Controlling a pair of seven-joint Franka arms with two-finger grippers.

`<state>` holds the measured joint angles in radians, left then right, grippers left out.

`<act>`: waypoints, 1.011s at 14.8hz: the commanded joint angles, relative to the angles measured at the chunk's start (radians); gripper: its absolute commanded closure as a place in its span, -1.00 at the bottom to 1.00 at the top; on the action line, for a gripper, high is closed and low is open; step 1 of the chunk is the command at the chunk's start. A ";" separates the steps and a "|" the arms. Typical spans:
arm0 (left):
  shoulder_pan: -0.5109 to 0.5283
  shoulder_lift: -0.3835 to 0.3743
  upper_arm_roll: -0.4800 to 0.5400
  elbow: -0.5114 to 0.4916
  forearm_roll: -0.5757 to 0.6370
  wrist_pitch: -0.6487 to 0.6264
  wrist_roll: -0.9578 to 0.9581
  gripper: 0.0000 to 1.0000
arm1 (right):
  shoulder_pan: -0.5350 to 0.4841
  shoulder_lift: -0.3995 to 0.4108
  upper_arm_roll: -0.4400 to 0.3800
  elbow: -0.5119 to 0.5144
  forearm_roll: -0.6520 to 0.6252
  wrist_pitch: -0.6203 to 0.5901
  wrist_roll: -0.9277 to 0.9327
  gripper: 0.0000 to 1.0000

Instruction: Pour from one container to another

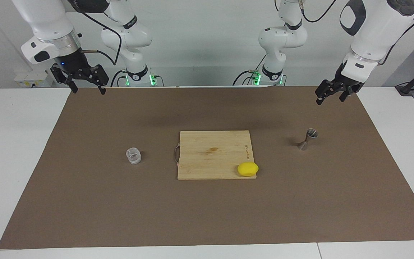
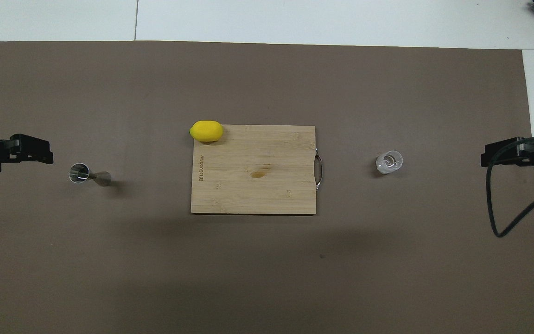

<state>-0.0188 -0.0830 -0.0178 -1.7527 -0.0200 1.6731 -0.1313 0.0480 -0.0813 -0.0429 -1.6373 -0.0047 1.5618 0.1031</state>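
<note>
Brown mat (image 1: pixel 84 201), nothing gripped yet.
Glass tumbler (image 1: pixel 133 155) is stood toward the right arm's end, nearest the open right gripper (image 1: pixel 86 87); jigger (image 1: pixel 308 139) under the open left gripper (image 1: pixel 331 97).

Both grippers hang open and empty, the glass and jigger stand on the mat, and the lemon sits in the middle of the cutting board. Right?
Not quite. The lemon sits at a corner of the cutting board, overhanging its edge, as the overhead view shows. The rest holds.

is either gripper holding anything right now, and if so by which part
Nothing is held. The left gripper and right gripper both hang open and empty in the air; the glass tumbler and jigger stand untouched on the mat.
</note>
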 commanded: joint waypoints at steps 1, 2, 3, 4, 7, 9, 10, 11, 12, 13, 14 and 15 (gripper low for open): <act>-0.001 -0.011 0.002 -0.001 -0.009 0.004 0.007 -1.00 | -0.005 -0.014 0.001 -0.015 -0.013 0.007 -0.016 -1.00; -0.001 -0.011 0.004 -0.001 -0.009 0.005 0.009 -1.00 | -0.005 -0.014 0.003 -0.013 -0.018 0.007 -0.016 -1.00; -0.001 -0.011 0.004 -0.001 -0.009 0.005 0.009 -1.00 | -0.005 -0.014 0.003 -0.013 -0.018 0.006 -0.014 -1.00; -0.001 -0.011 0.004 -0.004 -0.009 0.008 0.013 -1.00 | -0.005 -0.014 0.001 -0.015 -0.018 0.004 -0.014 -1.00; -0.003 -0.011 0.004 -0.019 -0.009 0.046 0.013 -1.00 | -0.007 -0.014 0.001 -0.013 -0.018 0.003 -0.013 -1.00; -0.003 -0.023 0.004 -0.056 -0.009 0.095 0.009 -1.00 | -0.007 -0.014 0.001 -0.013 -0.018 0.003 -0.011 -1.00; -0.003 -0.029 0.004 -0.088 -0.009 0.128 0.006 -1.00 | -0.010 -0.014 0.001 -0.013 -0.018 0.003 -0.011 -1.00; -0.001 -0.046 0.005 -0.126 -0.009 0.157 0.007 -1.00 | -0.008 -0.014 0.001 -0.013 -0.018 0.003 -0.011 -1.00; -0.001 -0.063 0.007 -0.178 -0.009 0.190 0.010 -1.00 | -0.008 -0.014 0.001 -0.013 -0.018 0.003 -0.010 -1.00; -0.001 -0.076 0.007 -0.221 -0.009 0.223 0.009 -1.00 | -0.008 -0.014 0.001 -0.013 -0.018 0.003 -0.009 -1.00; -0.003 -0.078 0.007 -0.255 -0.009 0.250 0.007 -1.00 | -0.007 -0.014 0.003 -0.013 -0.018 0.003 -0.008 -1.00; -0.003 -0.078 0.007 -0.284 -0.009 0.267 0.010 -1.00 | -0.007 -0.014 0.001 -0.013 -0.018 0.003 -0.006 -1.00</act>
<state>-0.0188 -0.1073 -0.0162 -1.9258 -0.0200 1.8736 -0.1313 0.0473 -0.0813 -0.0444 -1.6378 -0.0151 1.5618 0.1031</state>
